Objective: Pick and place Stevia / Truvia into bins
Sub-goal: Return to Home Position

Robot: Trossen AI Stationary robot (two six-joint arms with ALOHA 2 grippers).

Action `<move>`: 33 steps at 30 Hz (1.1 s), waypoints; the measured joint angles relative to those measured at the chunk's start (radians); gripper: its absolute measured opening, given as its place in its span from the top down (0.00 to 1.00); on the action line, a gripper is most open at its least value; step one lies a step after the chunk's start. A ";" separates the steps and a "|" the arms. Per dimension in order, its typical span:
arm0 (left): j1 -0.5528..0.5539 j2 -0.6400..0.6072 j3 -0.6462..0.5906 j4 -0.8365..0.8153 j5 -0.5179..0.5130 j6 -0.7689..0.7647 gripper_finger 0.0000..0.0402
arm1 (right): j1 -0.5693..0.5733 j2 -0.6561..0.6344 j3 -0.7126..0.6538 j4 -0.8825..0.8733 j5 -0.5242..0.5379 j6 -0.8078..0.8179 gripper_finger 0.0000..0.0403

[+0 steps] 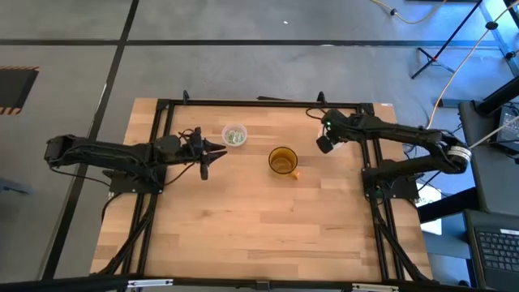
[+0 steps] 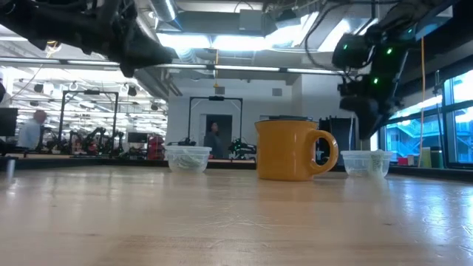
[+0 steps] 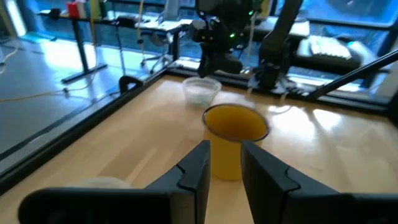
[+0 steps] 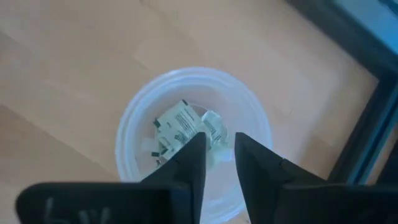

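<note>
A clear cup (image 1: 234, 135) holding white-and-green packets stands at the table's far left of centre; it also shows in the low view (image 2: 187, 158). A second clear cup (image 4: 193, 143) with several packets (image 4: 180, 124) stands at the far right (image 2: 367, 162). My right gripper (image 4: 219, 155) hangs just above this cup, pointing down, with a narrow gap between its fingers and nothing in them. In the high view, my right gripper (image 1: 325, 144) hides the cup. My left gripper (image 3: 225, 165) hovers beside the left cup (image 1: 217, 151), its fingers slightly apart and empty.
An amber-yellow mug (image 1: 282, 161) stands mid-table between the two cups, its handle toward the table's right (image 2: 325, 151). A black frame (image 1: 243, 103) runs around the table's far edge and sides. The near half of the wooden table (image 1: 268, 227) is bare.
</note>
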 joint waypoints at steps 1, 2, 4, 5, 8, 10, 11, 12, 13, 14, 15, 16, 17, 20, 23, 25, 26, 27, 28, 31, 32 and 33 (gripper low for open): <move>0.000 -0.018 0.000 -0.005 0.011 0.000 0.80 | 0.006 -0.024 0.000 -0.006 0.000 0.004 0.78; 0.000 -0.036 0.000 -0.013 0.016 0.001 0.80 | 0.014 -0.052 0.000 -0.012 0.001 0.009 0.78; 0.000 -0.076 0.000 -0.035 0.014 0.009 0.80 | 0.039 -0.112 0.000 -0.014 0.000 0.028 0.77; 0.000 -0.098 -0.003 -0.038 0.011 0.010 0.80 | 0.055 -0.145 0.000 -0.011 0.000 0.030 0.77; 0.000 -0.168 -0.032 -0.045 0.017 0.008 0.80 | 0.112 -0.245 -0.006 0.015 0.001 0.032 0.77; 0.000 -0.220 -0.058 -0.051 0.022 0.002 0.80 | 0.151 -0.322 -0.038 0.066 0.000 0.038 0.77; 0.000 -0.248 -0.075 -0.045 0.020 -0.002 0.80 | 0.172 -0.364 -0.062 0.091 0.000 0.047 0.77; 0.000 -0.276 -0.092 -0.046 0.015 -0.003 0.80 | 0.190 -0.401 -0.087 0.119 -0.002 0.051 0.77; 0.000 -0.305 -0.106 -0.047 0.014 -0.007 0.80 | 0.210 -0.439 -0.110 0.146 -0.003 0.052 0.77; 0.000 -0.334 -0.118 -0.050 0.014 -0.010 0.80 | 0.227 -0.478 -0.133 0.168 -0.006 0.053 0.77; 0.000 -0.363 -0.131 -0.048 0.015 -0.010 0.80 | 0.242 -0.513 -0.155 0.191 -0.011 0.053 0.77; 0.000 -0.390 -0.144 -0.046 0.017 -0.010 0.80 | 0.255 -0.546 -0.176 0.213 -0.020 0.053 0.77; 0.000 -0.418 -0.157 -0.047 0.017 -0.010 0.80 | 0.267 -0.579 -0.196 0.228 -0.028 0.053 0.77; 0.000 -0.493 -0.186 -0.066 0.018 -0.011 0.80 | 0.293 -0.668 -0.246 0.268 -0.044 0.053 0.77; 0.000 -0.556 -0.187 -0.127 0.013 -0.019 0.80 | 0.313 -0.755 -0.293 0.293 -0.046 0.052 0.77; 0.000 -0.588 -0.187 -0.160 0.006 -0.026 0.80 | 0.322 -0.811 -0.319 0.311 -0.045 0.051 0.77; 0.000 -0.603 -0.187 -0.173 0.005 -0.027 0.80 | 0.326 -0.840 -0.333 0.319 -0.045 0.051 0.77; 0.000 -0.617 -0.187 -0.187 0.004 -0.027 0.80 | 0.330 -0.869 -0.347 0.320 -0.045 0.051 0.77; 0.000 -0.630 -0.187 -0.199 0.003 -0.027 0.80 | 0.333 -0.897 -0.358 0.322 -0.045 0.051 0.77; 0.000 -0.672 -0.188 -0.237 -0.020 -0.027 0.80 | 0.343 -0.980 -0.390 0.330 -0.046 0.048 0.77; 0.000 -0.687 -0.188 -0.255 -0.026 -0.027 0.80 | 0.346 -1.010 -0.400 0.331 -0.045 0.047 0.77; 0.000 -0.704 -0.188 -0.271 -0.030 -0.027 0.80 | 0.349 -1.039 -0.410 0.332 -0.045 0.047 0.77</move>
